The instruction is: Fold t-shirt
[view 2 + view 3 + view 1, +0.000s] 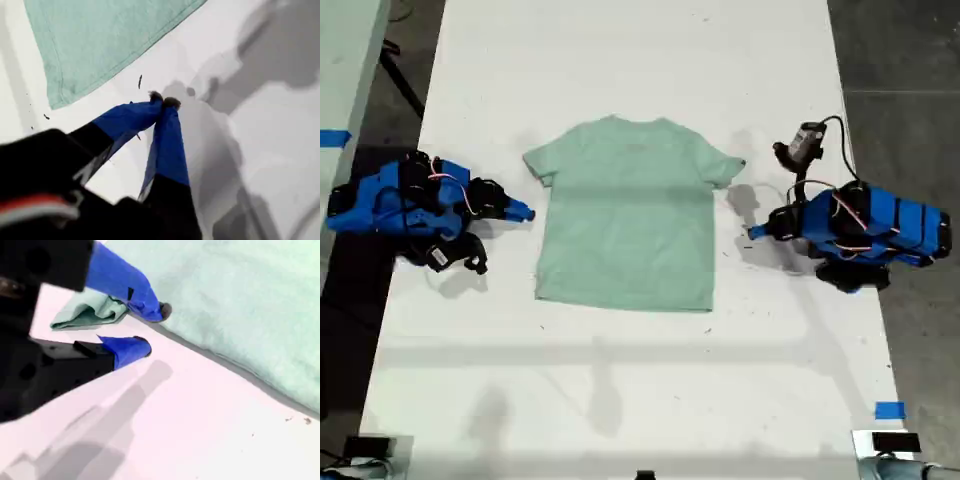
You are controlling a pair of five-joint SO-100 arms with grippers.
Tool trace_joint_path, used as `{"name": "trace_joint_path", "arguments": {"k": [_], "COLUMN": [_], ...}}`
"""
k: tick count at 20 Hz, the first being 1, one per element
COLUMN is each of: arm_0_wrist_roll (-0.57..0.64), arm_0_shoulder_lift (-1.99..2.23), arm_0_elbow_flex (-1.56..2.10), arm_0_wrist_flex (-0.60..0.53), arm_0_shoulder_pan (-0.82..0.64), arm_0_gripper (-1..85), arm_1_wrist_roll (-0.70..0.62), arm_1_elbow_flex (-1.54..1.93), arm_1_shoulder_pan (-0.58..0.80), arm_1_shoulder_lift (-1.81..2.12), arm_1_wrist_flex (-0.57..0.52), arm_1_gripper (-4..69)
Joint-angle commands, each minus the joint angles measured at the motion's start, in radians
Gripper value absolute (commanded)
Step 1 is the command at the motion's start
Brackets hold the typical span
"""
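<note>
My first gripper (163, 101) closed, second gripper (152, 327) agape.

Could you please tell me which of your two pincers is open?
My second pincer, beside the t-shirt sleeve, is open, with a clear gap between its blue tips; my first pincer has its tips pressed together.

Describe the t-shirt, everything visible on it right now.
The t-shirt is pale mint green, short-sleeved, of soft-looking plain cloth. It lies spread flat and unfolded mid-table in the exterior view, collar toward the far edge, hem toward the near edge, both sleeves out to the sides. Faint creases cross the body, and one sleeve looks bunched in the second wrist view. No print shows. It rests only on the white table; neither gripper touches it.
</note>
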Motion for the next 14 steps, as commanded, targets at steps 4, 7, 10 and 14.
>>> {"name": "trace_joint_path", "arguments": {"k": [4, 7, 10, 14], "arm_0_wrist_roll": [0.002, 0.002, 0.002, -0.074], "arm_0_shoulder_lift": [0.011, 0.011, 0.011, 0.011], "arm_0_elbow_flex": [-0.012, -0.012, -0.012, -0.012], "arm_0_wrist_flex": [0.012, 0.012, 0.012, 0.000], "arm_0_shoulder_pan": [0.078, 0.078, 0.051, 0.083], "arm_0_gripper": [0.0, 0.0, 0.8, 1.2], "arm_1_wrist_roll": [0.844, 0.844, 0.838, 0.755], "arm_1_elbow_flex": [0.006, 0.006, 0.006, -0.029], "arm_1_shoulder_pan": [0.064, 0.064, 0.066, 0.028], "arm_1_shoulder_lift": [0.005, 0.005, 0.005, 0.005], "arm_1_wrist_flex": [-0.049, -0.049, -0.043, -0.003], "arm_1_gripper": [-0.9, -0.9, -0.9, -1.0]}}
